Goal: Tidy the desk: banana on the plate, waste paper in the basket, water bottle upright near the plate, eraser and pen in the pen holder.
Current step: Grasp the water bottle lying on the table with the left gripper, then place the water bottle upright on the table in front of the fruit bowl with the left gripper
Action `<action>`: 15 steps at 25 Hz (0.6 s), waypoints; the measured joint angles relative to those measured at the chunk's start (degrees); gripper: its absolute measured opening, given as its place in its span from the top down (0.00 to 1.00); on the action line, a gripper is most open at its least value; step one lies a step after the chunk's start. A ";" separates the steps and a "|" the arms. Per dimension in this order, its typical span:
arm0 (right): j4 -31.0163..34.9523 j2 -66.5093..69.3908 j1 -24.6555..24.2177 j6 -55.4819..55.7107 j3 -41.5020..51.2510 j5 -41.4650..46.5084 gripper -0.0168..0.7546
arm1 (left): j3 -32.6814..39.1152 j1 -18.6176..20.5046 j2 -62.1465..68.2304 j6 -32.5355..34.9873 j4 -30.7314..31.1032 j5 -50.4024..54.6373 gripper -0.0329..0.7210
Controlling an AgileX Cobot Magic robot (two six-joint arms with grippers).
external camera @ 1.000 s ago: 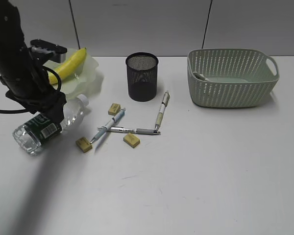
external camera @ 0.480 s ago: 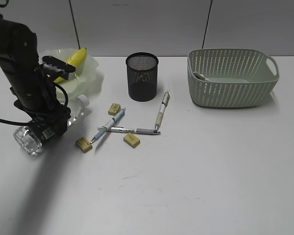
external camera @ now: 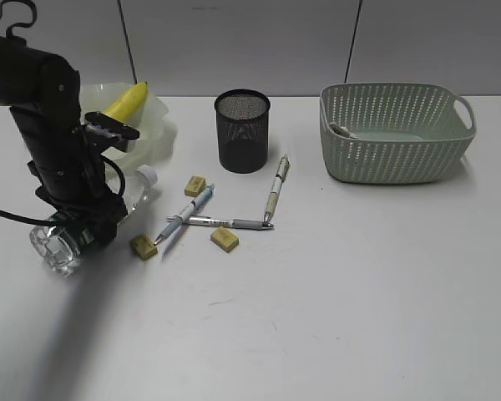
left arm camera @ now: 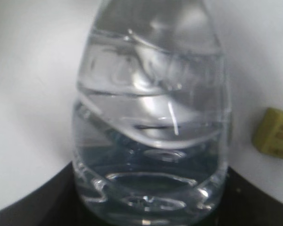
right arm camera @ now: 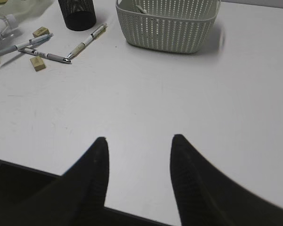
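Left end effector: down over the water bottle, which lies on its side on the table. Arm covers the bottle's middle; the fingers grip it. Left wrist view: clear ribbed body of the bottle fills the frame, water inside, no label text visible. Bottle base points toward the camera, white cap away and to the right.

Just right of this end effector: a tan eraser; marking on it too small to read. Further right: two more erasers and three pens, loosely crossing. Beyond them, the pen holder, upright.

Behind the left end effector: plate with the banana resting in it.

Far right: basket; a small pale item, apparently the waste paper, lies inside at its left end.

Right end effector: jaws apart, nothing between them, above bare table, well apart from all items.
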 joint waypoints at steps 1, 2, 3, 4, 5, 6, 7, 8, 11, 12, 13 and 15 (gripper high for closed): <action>0.00 0.00 0.00 0.00 0.00 0.00 0.53 | -0.08 -0.29 0.00 0.00 0.00 0.61 0.31; 0.00 0.00 0.00 0.00 0.00 0.00 0.53 | -0.08 -0.49 -0.07 0.00 -0.04 1.33 0.31; 0.00 0.00 0.00 0.00 0.00 0.00 0.53 | -0.08 -0.70 -0.31 0.00 -0.04 2.35 0.31; 0.00 0.00 0.00 0.00 0.00 0.00 0.53 | -0.08 -0.90 -0.72 0.00 -0.25 3.14 0.31; 0.00 0.00 0.00 0.00 0.00 0.00 0.53 | -0.08 -0.96 -1.30 0.00 -0.58 3.76 0.31; 0.00 0.00 0.00 0.00 0.00 0.00 0.53 | -0.08 -0.96 -2.24 0.00 -0.89 4.31 0.31; 0.00 0.00 0.00 0.00 0.00 0.00 0.53 | -0.08 -1.09 -3.25 0.00 -1.37 4.64 0.31; 0.00 0.00 0.00 0.00 0.00 0.00 0.53 | -0.08 -1.09 -4.64 0.00 -2.05 4.81 0.31; 0.00 0.00 0.00 0.00 0.00 0.00 0.53 | -0.08 -1.09 -9.48 0.00 -3.99 4.98 0.31; 0.00 0.00 0.00 0.00 0.00 0.00 0.53 | -0.08 -1.15 -10.92 0.00 -3.99 5.02 0.31; 0.00 0.00 0.00 0.00 0.00 0.00 0.53 | 0.04 -1.15 -12.74 0.00 -4.33 4.97 0.31; 0.00 0.00 0.00 0.00 0.00 0.00 0.53 | 0.81 -1.15 -16.75 0.00 -5.26 4.11 0.31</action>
